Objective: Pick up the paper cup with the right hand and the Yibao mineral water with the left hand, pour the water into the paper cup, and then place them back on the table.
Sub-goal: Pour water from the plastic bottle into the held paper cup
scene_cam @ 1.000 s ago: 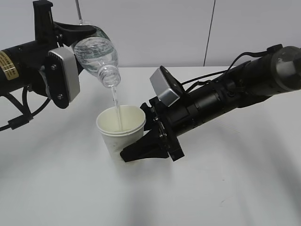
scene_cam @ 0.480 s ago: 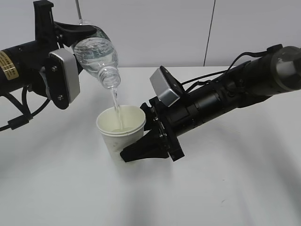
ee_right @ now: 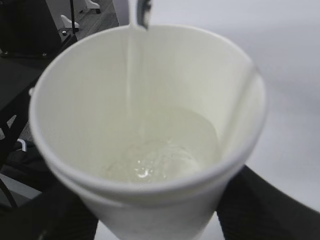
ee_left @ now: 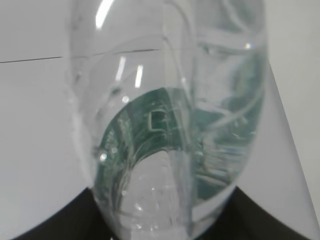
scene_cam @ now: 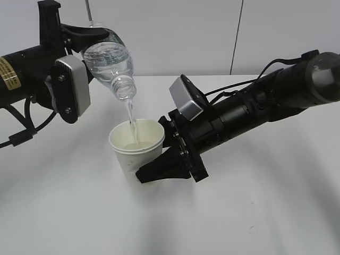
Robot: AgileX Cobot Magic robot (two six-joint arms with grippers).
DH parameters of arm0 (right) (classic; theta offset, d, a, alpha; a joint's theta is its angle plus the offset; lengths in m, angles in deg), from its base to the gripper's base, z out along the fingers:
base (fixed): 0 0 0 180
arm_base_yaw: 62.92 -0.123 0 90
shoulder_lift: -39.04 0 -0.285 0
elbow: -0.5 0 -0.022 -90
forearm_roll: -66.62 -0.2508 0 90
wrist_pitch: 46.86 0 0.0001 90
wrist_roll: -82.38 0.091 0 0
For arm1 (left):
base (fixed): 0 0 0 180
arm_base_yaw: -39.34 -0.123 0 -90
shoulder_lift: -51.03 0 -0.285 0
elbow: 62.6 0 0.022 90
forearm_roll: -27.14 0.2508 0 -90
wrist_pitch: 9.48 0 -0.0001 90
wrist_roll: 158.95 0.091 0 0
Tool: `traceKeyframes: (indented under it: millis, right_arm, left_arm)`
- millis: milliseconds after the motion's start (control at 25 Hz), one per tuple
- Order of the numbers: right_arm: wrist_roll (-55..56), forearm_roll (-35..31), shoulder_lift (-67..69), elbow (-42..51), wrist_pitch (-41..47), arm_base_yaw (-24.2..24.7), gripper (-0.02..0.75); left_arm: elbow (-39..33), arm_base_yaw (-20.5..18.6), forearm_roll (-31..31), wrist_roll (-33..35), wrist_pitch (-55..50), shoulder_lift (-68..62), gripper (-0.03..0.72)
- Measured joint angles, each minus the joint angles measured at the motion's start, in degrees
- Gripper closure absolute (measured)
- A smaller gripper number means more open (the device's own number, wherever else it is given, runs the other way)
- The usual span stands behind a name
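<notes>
The white paper cup [scene_cam: 135, 149] is held upright just above the white table [scene_cam: 255, 212] by my right gripper [scene_cam: 159, 170], shut on its lower side. My left gripper [scene_cam: 79, 40] is shut on the clear Yibao mineral water bottle [scene_cam: 110, 61], tilted with its open mouth down over the cup. A thin stream of water [scene_cam: 130, 119] falls into the cup. In the right wrist view the cup [ee_right: 150, 130] holds a pool of water and the stream [ee_right: 131, 65] enters from above. In the left wrist view the bottle [ee_left: 167, 120] with its green label fills the frame.
The left arm with the yellow sticker [scene_cam: 8, 74] comes in from the left, with its grey wrist box [scene_cam: 71, 87] next to the bottle. The right arm [scene_cam: 265, 101] stretches in from the right with a grey wrist box [scene_cam: 186, 98]. A wall stands behind the table.
Both arms, the bottle and the cup have held still. Water keeps streaming from the bottle into the cup.
</notes>
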Motion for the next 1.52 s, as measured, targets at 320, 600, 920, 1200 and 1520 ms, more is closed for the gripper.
traceKeyframes:
  millis: [320,600,920,1200,1520]
  right_arm:
    - [0.0,0.0,0.0,0.0,0.0,0.0,0.269]
    - [-1.1,0.0,0.0,0.0,0.0,0.0,0.269]
    - [-5.2,-0.7,0.0,0.0,0.0,0.0,0.269]
    - [-7.2,-2.1,0.0,0.0,0.0,0.0,0.269]
    - [-7.0,-2.0,0.0,0.0,0.0,0.2,0.269]
  left_arm:
    - [0.0,0.0,0.0,0.0,0.2,0.0,0.360]
    - [0.0,0.0,0.0,-6.8,0.2,0.0,0.360]
    - [-1.5,0.0,0.0,-32.0,-0.8,0.0,0.363]
    - [-3.8,0.0,0.0,-73.6,-2.4,0.0,0.363]
    - [-10.9,0.0,1.2,-83.5,6.4,-4.3,0.363]
